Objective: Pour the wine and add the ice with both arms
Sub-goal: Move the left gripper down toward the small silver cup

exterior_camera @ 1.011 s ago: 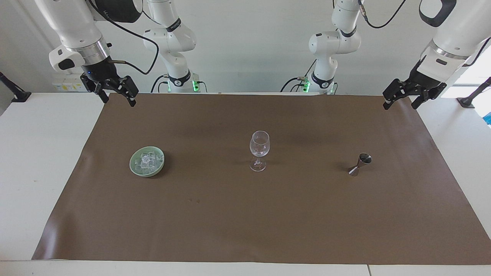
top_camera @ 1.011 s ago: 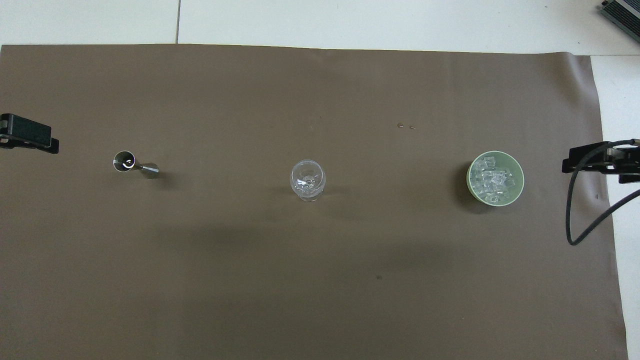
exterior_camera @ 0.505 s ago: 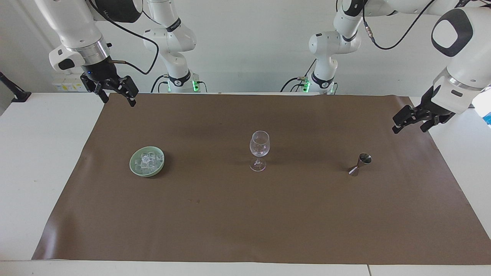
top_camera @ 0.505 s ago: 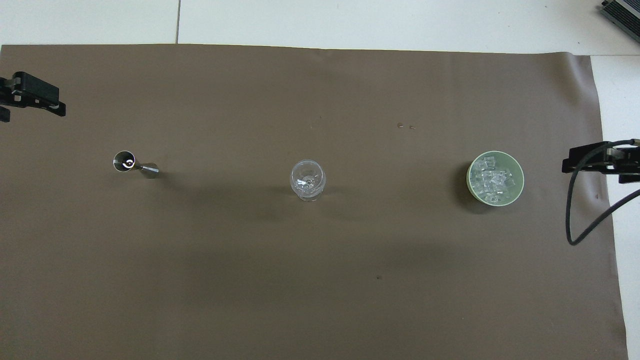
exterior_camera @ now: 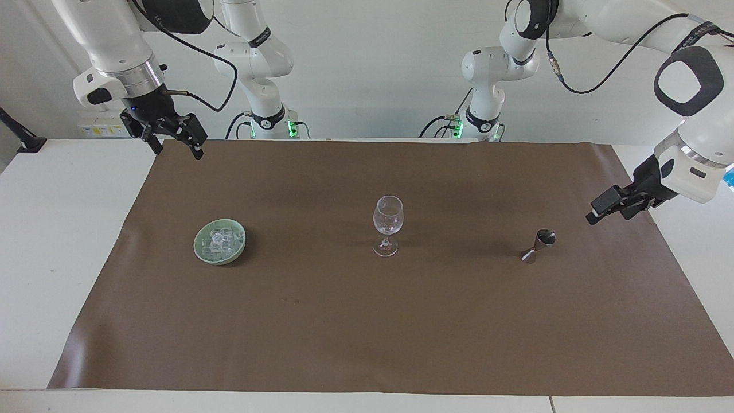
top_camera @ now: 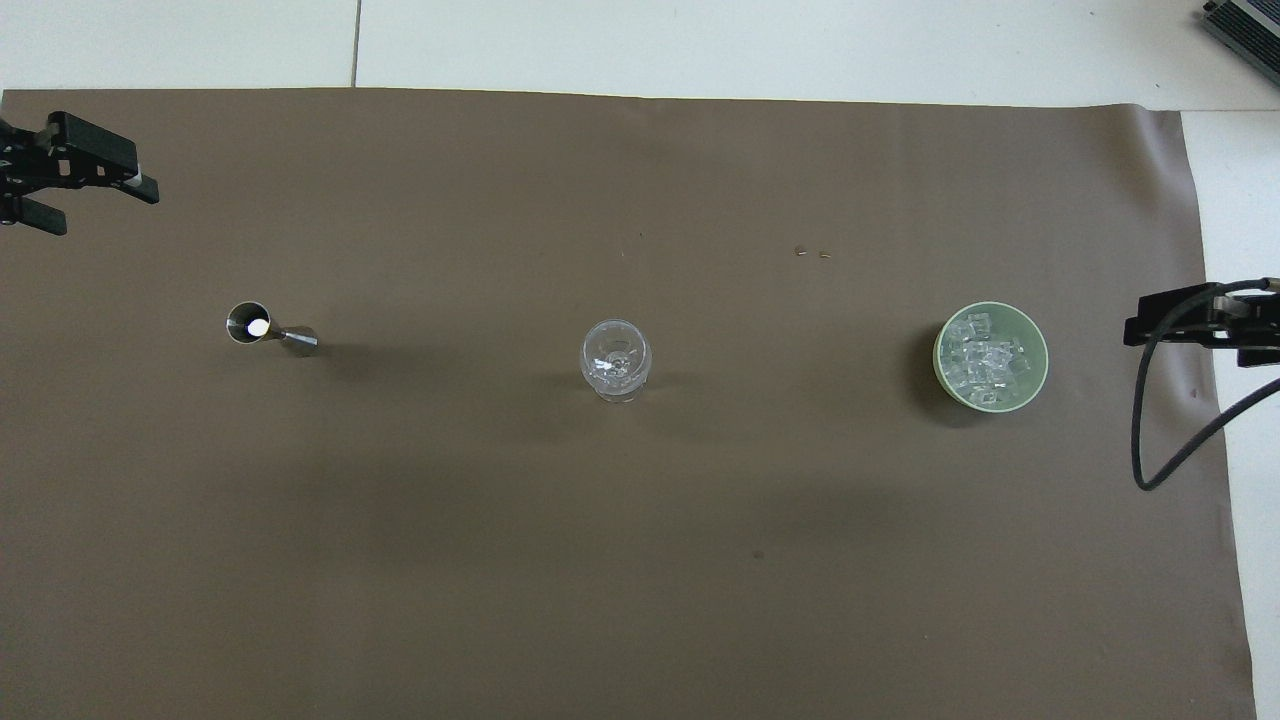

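1. Facing view: worktop (exterior_camera: 63, 241) carries a brown mat (exterior_camera: 367, 327). On the mat in a row: dish (exterior_camera: 201, 248) with ice (exterior_camera: 219, 240) toward the right arm's end, glass (exterior_camera: 388, 224) mid-mat, jigger (exterior_camera: 538, 245) toward the left arm's end.
2. Right claw (exterior_camera: 176, 139) is raised over the mat's dish end, released, grasping nothing.
3. Left claw (exterior_camera: 609, 207) is in the air over the mat near the jigger, not touching it, released, empty.
4. Overhead view: ice (top_camera: 985, 360) sits in the dish (top_camera: 943, 330); glass (top_camera: 615, 359) upright at centre; jigger (top_camera: 268, 329) upright.
5. Left claw (top_camera: 88, 190) shows at the frame edge, fingers apart. Right claw (top_camera: 1160, 328) is only partly in frame, near the dish.
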